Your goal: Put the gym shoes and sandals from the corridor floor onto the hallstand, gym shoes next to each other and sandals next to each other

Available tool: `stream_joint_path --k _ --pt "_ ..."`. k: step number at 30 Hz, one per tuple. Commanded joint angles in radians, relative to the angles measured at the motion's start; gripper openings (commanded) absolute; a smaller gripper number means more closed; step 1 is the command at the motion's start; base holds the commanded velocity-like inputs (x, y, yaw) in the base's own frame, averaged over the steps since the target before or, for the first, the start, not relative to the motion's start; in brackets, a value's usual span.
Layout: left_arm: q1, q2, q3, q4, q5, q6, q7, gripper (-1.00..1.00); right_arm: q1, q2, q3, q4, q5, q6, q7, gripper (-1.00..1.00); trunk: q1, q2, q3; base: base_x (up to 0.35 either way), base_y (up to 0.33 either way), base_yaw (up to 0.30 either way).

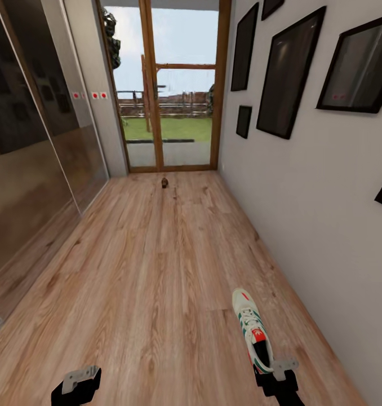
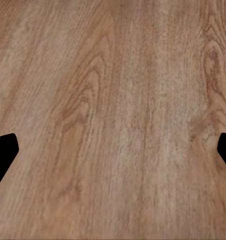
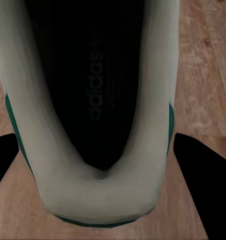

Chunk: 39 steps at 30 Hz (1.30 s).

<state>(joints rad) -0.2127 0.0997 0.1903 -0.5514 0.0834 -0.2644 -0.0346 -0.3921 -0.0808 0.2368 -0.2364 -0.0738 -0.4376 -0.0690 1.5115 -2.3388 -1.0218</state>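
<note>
Warm wood-grain floor (image 1: 157, 270) runs toward a far glass door (image 1: 168, 84). One shoe (image 1: 252, 332) is held up close by, on the right by the wall, its heel straddled by the right gripper (image 3: 100, 200), whose fingers are clamped on it. The padded white heel collar is held between the fingers. The left gripper (image 2: 113, 155) is held open over bare planks.
</note>
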Motion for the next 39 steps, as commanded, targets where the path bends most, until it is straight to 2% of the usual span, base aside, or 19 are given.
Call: stream_joint_path --k 1,14,39 --pt "0.0 0.0 0.0 0.001 0.009 -0.003 -0.004 1.0 -0.001 -0.001 0.009 0.0 -0.008 -0.003 -0.006 -1.0 0.0 0.0 -0.001 0.338 0.0 0.0" --pt "0.0 0.0 0.001 0.001 0.009 -0.003 -0.004 1.0 -0.001 0.0 0.009 0.0 -0.008 -0.003 -0.006 -1.0 0.0 0.0 -0.001 0.338 0.0 0.099" --pt "0.0 0.0 0.0 0.001 0.009 -0.003 -0.004 1.0 -0.001 0.0 0.009 0.0 -0.008 -0.003 -0.006 -1.0 0.0 0.0 -0.001 0.338 0.0 0.004"
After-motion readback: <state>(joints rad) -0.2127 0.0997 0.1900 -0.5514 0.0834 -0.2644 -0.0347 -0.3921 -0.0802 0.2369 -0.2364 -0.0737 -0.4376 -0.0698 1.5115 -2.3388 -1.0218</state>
